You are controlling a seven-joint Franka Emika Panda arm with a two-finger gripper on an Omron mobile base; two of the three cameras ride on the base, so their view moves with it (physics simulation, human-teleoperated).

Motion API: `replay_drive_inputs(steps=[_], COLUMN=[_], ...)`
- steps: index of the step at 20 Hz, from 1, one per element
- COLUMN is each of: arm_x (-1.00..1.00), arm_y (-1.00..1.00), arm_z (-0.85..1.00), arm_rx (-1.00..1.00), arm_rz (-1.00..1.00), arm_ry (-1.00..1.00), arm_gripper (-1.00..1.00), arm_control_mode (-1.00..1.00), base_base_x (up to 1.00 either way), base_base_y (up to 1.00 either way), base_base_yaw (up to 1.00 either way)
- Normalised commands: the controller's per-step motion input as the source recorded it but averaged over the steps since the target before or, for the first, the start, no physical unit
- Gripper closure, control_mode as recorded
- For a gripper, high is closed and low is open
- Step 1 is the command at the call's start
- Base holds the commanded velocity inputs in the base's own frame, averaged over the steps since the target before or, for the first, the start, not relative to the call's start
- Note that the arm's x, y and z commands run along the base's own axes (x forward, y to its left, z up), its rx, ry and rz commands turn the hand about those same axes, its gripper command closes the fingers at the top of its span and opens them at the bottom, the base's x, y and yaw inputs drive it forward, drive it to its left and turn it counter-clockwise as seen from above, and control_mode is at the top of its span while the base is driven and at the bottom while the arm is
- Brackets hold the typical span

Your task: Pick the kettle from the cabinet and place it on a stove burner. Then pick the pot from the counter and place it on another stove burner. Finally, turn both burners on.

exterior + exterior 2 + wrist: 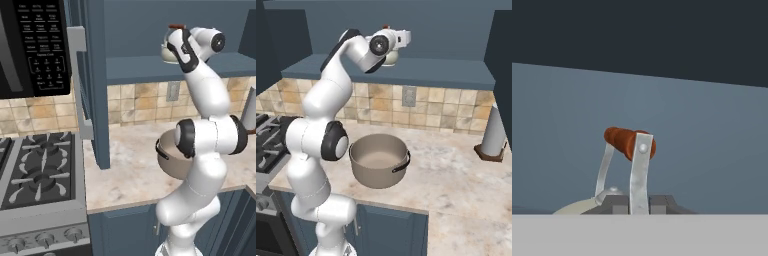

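We see the gripper [639,204] closed down tight on the thin wire handle of the kettle [579,206], one metal strap of the handle pinched between the two fingertips [616,204], the reddish-brown bar above them. We note the kettle [169,51] sits inside the open cabinet [150,65], at its shelf. The pot [379,160] stands on the counter [456,175], just beside the arm's lower links. The stove [35,175] lies to the left, burners bare.

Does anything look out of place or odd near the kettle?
Nothing stands out. The kettle sits upright in the cabinet, its handle raised, with the shut fingers at one handle strap.
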Motion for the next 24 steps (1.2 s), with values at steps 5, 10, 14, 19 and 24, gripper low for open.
replay_drive_inputs(steps=[5, 10, 14, 19, 24], arm_x=[-0.25, -0.41, -0.36, -0.3, -0.37], arm_y=[0.0, 0.0, 0.02, 0.0, 0.01], arm_z=[0.0, 0.01, 0.1, 0.15, 0.11], arm_rx=[0.0, 0.0, 0.0, 0.0, 0.0], arm_rz=[-0.01, 0.0, 0.0, 0.0, 0.0], arm_ry=[-0.05, -0.09, -0.06, -0.01, 0.0], arm_gripper=[1.0, 1.0, 1.0, 1.0, 1.0], arm_control_mode=[-1.0, -1.0, -1.0, -1.0, -1.0], base_base_x=[0.0, 0.0, 0.0, 0.0, 0.0], base_base_y=[0.0, 0.0, 0.0, 0.0, 0.0], base_base_yaw=[0.0, 0.0, 0.0, 0.0, 0.0])
